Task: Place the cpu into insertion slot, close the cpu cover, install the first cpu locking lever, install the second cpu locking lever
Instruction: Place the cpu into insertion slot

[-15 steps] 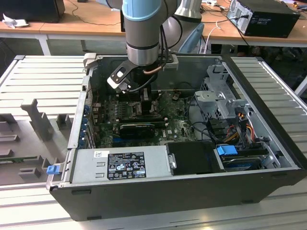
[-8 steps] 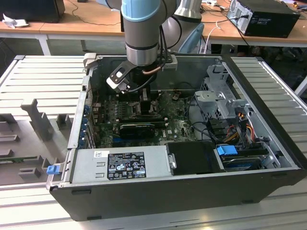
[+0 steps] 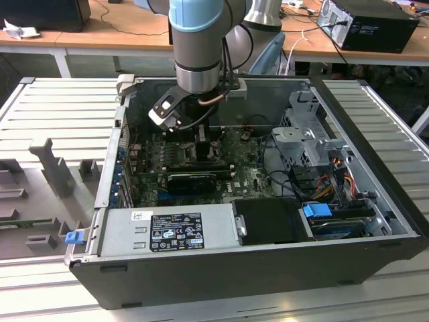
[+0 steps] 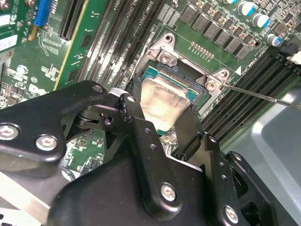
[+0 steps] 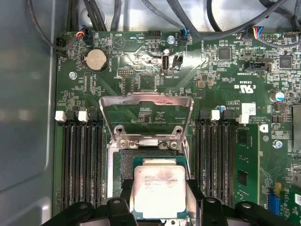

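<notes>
At the exterior view's left we see the grey ribbed worktop [image 3: 53, 107], and on it lies the open computer case [image 3: 255, 275], its power supply [image 3: 171, 229] in the lower middle of the frame. In the upper middle the arm [image 3: 200, 47] comes straight down with its wrist vertical. It reaches into the case above the green board [image 3: 151, 153], just behind the long black graphics card [image 3: 193, 180]. The drive cage [image 3: 305, 137] stands toward the exterior view's right. The tool [image 5: 158, 195] is clenched on the cpu [image 5: 157, 186]. In both wrist views its black fingers [image 4: 146, 136] press against two opposite edges of the chip, whose silver top faces the cameras. We see the cpu held level over the insertion slot [image 5: 126, 164], covering part of it while a strip of the dark socket shows beside it. We cannot tell whether the chip touches the socket. The cpu cover [image 5: 146, 98] is swung open on its hinge, on the side of the slot away from the tool, and the board shows through its window. Banks of black memory slots [image 5: 80, 160] flank the socket on both sides. In the second wrist view a thin metal rod [image 4: 263, 94] sticks out from a corner of the socket's frame.
</notes>
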Robot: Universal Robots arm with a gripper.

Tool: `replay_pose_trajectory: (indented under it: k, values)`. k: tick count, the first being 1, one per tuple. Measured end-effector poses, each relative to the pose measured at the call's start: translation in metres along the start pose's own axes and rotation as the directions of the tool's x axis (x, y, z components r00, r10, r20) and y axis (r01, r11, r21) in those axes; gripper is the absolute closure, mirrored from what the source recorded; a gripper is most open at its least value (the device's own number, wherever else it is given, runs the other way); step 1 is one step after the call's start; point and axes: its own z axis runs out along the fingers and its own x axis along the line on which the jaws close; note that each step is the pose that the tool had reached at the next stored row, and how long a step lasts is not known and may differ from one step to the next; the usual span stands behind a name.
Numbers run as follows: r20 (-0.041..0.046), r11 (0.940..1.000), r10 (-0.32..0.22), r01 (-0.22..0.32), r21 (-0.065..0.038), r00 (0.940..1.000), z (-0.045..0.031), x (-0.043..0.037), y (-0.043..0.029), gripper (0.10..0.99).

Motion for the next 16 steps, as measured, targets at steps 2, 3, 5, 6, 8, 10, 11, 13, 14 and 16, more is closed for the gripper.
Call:
replay_pose_trajectory:
  k: [2, 3, 5, 6, 8, 10, 11, 13, 14, 16]
  values:
    - [0.0000, 1.0000, 0.003, -0.003, 0.000, 1.0000, 0.0011, 0.0012, -0.0001, 0.557]
    - [0.0002, 1.0000, 0.003, -0.003, 0.000, 1.0000, 0.0028, 0.0013, -0.0001, 0.557]
    - [0.0004, 1.0000, 0.005, -0.005, 0.000, 1.0000, 0.0051, 0.0017, -0.0004, 0.557]
    - [0.0004, 1.0000, 0.005, -0.005, 0.000, 1.0000, 0.0060, 0.0020, -0.0004, 0.557]
    - [0.0003, 1.0000, 0.005, -0.005, 0.000, 1.0000, 0.0078, 0.0033, -0.0005, 0.557]
    - [0.0005, 1.0000, 0.005, -0.005, 0.000, 1.0000, 0.0085, 0.0038, -0.0006, 0.557]
    - [0.0005, 1.0000, 0.005, -0.005, 0.000, 1.0000, 0.0089, 0.0044, -0.0006, 0.557]
    - [0.0005, 1.0000, 0.005, -0.005, 0.000, 1.0000, 0.0091, 0.0045, -0.0006, 0.557]
    - [0.0004, 1.0000, 0.005, -0.005, 0.000, 1.0000, 0.0092, 0.0045, -0.0006, 0.557]
    - [0.0005, 1.0000, 0.005, -0.005, 0.000, 1.0000, 0.0093, 0.0045, -0.0006, 0.557]
